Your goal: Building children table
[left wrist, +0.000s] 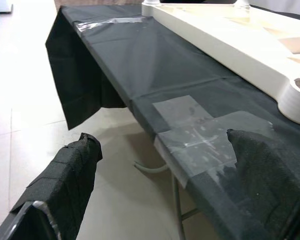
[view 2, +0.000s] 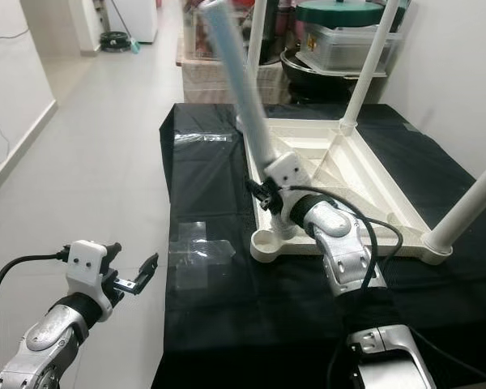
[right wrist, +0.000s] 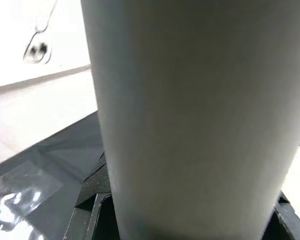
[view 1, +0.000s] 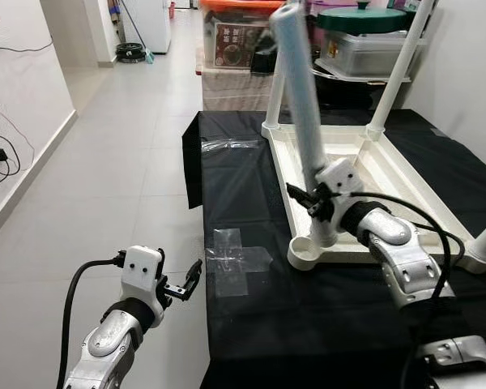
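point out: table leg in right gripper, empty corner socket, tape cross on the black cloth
table leg [view 1: 301,105], left eye view, mid-shaft.
corner socket [view 1: 308,252], left eye view, round rim at the tabletop's near corner.
tape cross [left wrist: 205,137], left wrist view, centre where strips overlap.
right gripper [view 1: 317,200], left eye view, fingers clamping the leg.

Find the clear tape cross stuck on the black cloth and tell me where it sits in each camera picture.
Left eye view: tape cross lies near the cloth's left edge, left of the white tabletop's empty corner socket.
Right eye view: same spot, left of the socket.
Left wrist view: centre, between the left pincer's fingers.
Right wrist view: shiny patch, lower corner, possibly it.
Shared landmark: the corner socket.
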Controlling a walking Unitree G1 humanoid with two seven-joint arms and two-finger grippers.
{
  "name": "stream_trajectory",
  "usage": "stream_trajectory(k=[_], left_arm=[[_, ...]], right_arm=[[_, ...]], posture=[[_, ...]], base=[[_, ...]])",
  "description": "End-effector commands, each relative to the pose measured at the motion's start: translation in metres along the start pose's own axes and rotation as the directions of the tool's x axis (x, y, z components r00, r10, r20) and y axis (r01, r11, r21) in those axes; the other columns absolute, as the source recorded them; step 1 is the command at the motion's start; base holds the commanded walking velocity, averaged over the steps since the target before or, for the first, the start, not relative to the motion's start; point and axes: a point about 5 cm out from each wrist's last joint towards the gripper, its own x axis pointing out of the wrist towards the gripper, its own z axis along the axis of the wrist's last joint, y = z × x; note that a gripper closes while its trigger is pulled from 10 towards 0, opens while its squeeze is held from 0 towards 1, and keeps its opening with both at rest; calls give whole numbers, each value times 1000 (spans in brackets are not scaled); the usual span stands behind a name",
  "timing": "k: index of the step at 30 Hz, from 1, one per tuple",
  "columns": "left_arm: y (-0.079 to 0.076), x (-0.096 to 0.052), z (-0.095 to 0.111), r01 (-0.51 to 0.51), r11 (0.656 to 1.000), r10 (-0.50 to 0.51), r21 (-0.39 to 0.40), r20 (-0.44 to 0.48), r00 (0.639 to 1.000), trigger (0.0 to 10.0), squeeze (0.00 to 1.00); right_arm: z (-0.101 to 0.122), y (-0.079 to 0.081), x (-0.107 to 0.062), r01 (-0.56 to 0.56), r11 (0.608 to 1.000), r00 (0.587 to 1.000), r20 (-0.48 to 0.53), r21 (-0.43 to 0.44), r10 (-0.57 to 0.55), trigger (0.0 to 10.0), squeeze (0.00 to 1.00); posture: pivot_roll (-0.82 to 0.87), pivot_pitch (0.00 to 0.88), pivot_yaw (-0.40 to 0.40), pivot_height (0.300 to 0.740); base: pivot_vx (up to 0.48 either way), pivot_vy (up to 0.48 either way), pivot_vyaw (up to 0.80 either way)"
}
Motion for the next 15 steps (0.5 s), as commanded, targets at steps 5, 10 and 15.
stream_trajectory(k=[5,10,15], left_arm=[[1,-1,-1,-5,1000,5,5,-1,1000,10000,0],[2,-2,-1,-4,1000,4,7,-4,1000,10000,0],[3,-1,-1,-2,1000,2,8,-3,1000,10000,0]], right_arm=[[-28,-1,-5,52,990,996,-80,134,-41,10000,0],[-19,-16,-3,162,926,986,-28,342,-162,10000,0],[-12,-13,-3,135,907,989,8,400,-151,10000,0]], posture=[[82,0,-62,740],[87,0,-58,740],[87,0,-55,740]], base=[[0,0,0],[0,0,0],[0,0,0]])
